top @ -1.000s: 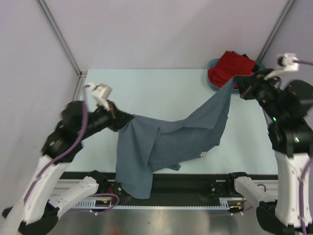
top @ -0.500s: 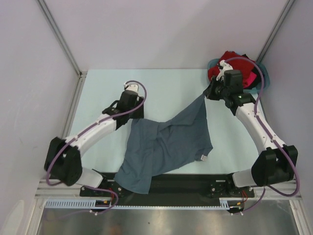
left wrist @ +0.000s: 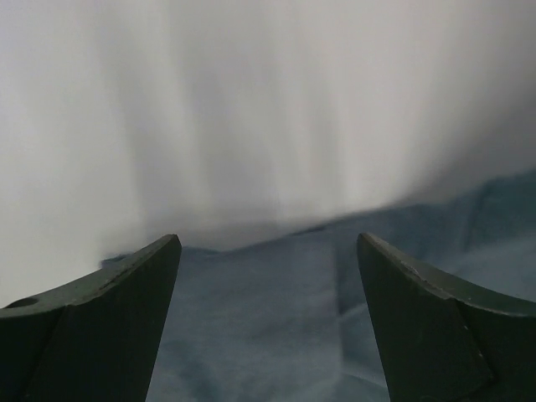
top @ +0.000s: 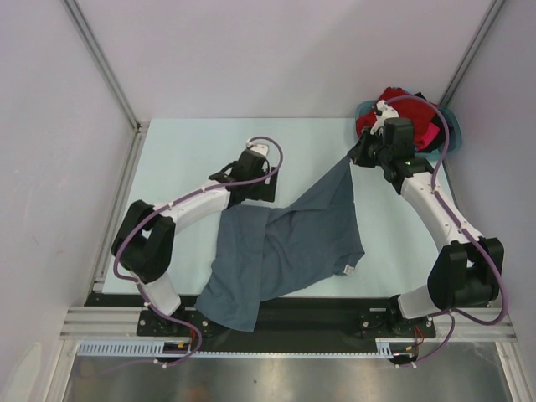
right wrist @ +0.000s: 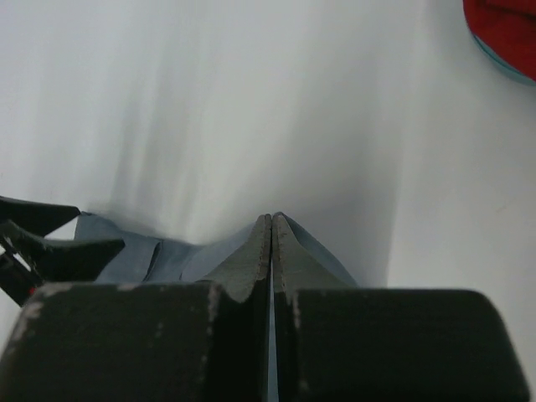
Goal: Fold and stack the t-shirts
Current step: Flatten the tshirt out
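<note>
The pale worktop (top: 184, 151) carries a large grey t-shirt (top: 285, 243), which lies crumpled in the middle. Its near part hangs over the front edge of the worktop. One corner of the shirt is drawn out to a point on the far right side.

The left arm (top: 193, 205) lies low and stretched out from its base to the far left edge of the grey t-shirt. The right arm (top: 427, 201) bends in a long curve from its base and reaches the drawn-out corner of the shirt.

Behind that corner stands a teal basin (top: 450, 119), and a red t-shirt (top: 394, 105) is heaped in it. The right arm covers a part of the heap, so I cannot tell how many pieces are there.

The left pincer (top: 254, 191) stands wide above the edge of the grey t-shirt. In the left wrist view its fingers (left wrist: 100, 318) have nothing between them. The right pincer (right wrist: 270, 219) is closed tight on the corner of the shirt, with grey cloth at its tips.

A small white label (top: 349, 270) shows at the near right edge of the grey t-shirt.
</note>
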Motion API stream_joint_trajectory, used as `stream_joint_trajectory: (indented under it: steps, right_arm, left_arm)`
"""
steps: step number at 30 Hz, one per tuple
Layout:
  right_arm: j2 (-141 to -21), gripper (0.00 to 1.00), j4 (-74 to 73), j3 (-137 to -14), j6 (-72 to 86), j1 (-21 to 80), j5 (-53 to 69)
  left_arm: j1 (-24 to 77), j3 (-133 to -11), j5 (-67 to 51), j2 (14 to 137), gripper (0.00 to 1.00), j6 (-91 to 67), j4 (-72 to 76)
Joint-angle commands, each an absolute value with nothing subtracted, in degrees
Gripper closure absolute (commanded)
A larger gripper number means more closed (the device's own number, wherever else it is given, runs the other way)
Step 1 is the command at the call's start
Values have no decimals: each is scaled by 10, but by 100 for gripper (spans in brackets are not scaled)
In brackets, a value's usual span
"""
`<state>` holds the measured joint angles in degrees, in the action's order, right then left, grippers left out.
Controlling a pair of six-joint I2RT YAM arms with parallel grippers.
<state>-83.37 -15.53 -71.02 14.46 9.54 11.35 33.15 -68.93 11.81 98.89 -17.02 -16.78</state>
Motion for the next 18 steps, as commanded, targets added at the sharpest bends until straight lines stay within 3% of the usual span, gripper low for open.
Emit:
stream_joint_trajectory:
  steps: [1,9,18]
  right_arm:
    - [-837,100,-123,-711,137,91,123]
    - [-837,100,-130,-711,134,83,127]
    - [-826,100,-133,-709,135,82,129]
  left_arm:
    - [374,-714,65,978,8,-190,-151]
    - [453,-676,77,969,8,-221,-173]
    - [477,-651,272,1006,14,-252,-248]
